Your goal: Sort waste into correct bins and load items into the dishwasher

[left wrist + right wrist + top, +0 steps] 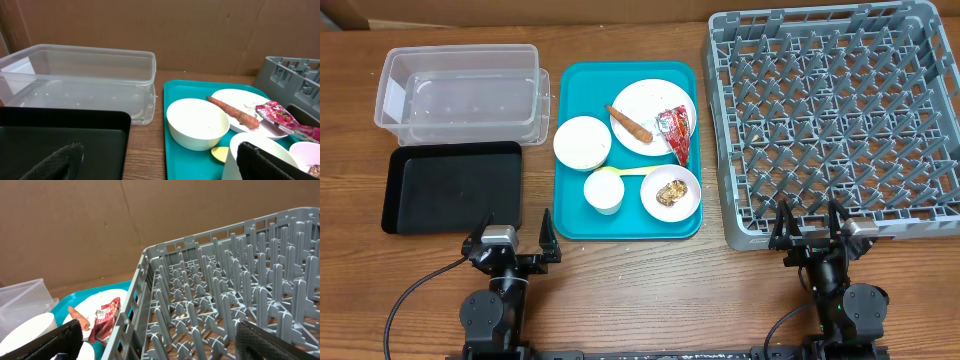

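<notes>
Carrot stick (630, 123), orange-brown, lies on the white plate (648, 95) at the far side of the teal serving tray (570, 215), mid-worktop. Its long axis runs diagonally. The thinner end points far-left, roughly toward the clear tub (460, 58). The thicker end points near-right and stops just beside the red foil wrapper (676, 135), possibly touching it.

The stick looks light, stiff and a little slick, so it may roll on the smooth plate. A hold across its middle, squarely across the long axis, seems safest. The wrapper (crinkled, almost weightless) would likely crush or slide, so a raised fold is the place to pinch.

Nearer the arms on the same tray sit a large white bowl (582, 142), a small white cup (603, 193) and a small bowl (672, 173) holding a brown crumbly lump (670, 192). That lump looks likely to break apart if squeezed. A yellow spoon (625, 172) lies left to right between cup and small bowl.

Left of the serving tray, a black tray (455, 185) lies just in front of the tub. On the right stands the grey dish rack (720, 130), with nothing loaded.

The left fingers (549, 238) are spread apart and hold nothing, near the black tray's corner. The right fingers (781, 230) are likewise apart and hold nothing, at the rack's near edge.
</notes>
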Controlling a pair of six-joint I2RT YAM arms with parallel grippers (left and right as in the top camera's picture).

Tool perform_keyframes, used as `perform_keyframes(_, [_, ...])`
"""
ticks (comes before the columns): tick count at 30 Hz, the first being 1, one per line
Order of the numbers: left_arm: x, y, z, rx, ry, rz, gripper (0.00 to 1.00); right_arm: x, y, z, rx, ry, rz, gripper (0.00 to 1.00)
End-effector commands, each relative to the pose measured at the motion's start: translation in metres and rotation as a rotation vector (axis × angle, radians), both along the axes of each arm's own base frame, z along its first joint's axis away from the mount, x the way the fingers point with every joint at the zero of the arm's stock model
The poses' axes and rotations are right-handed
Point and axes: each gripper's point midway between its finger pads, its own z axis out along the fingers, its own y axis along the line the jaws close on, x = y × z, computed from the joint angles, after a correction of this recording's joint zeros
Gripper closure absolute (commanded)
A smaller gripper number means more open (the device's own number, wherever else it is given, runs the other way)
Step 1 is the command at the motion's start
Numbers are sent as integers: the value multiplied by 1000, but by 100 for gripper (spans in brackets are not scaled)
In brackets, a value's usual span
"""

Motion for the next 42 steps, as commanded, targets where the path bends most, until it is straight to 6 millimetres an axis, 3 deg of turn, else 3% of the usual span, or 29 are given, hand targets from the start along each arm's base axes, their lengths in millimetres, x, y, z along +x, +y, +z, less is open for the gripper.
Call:
perform_keyframes(1, [0,4,0,-10,-3,19,0,0,0,-2,3,-5,0,0])
perform_keyframes(21, [0,4,3,-10,-15,20,0,0,3,-1,4,-6,20,0])
perform_keyframes(25, [0,-7,10,-13,-43,-47,0,-2,11,2,4,-17,64,0])
perform_keyframes(30, [-5,-22,38,10,-101,-131,0,-3,15,15,4,-67,89,0])
perform_keyframes(35, [-7,-23,90,95,-88,-142,0,-9,14,52,0,-172,85,0])
perform_keyframes(38, [5,-34,119,87,-50,-212,0,-12,14,68,1,-232,86,0])
perform_keyframes(42, [38,-54,152,59,41,-343,0,-13,21,69,-3,-237,124,0])
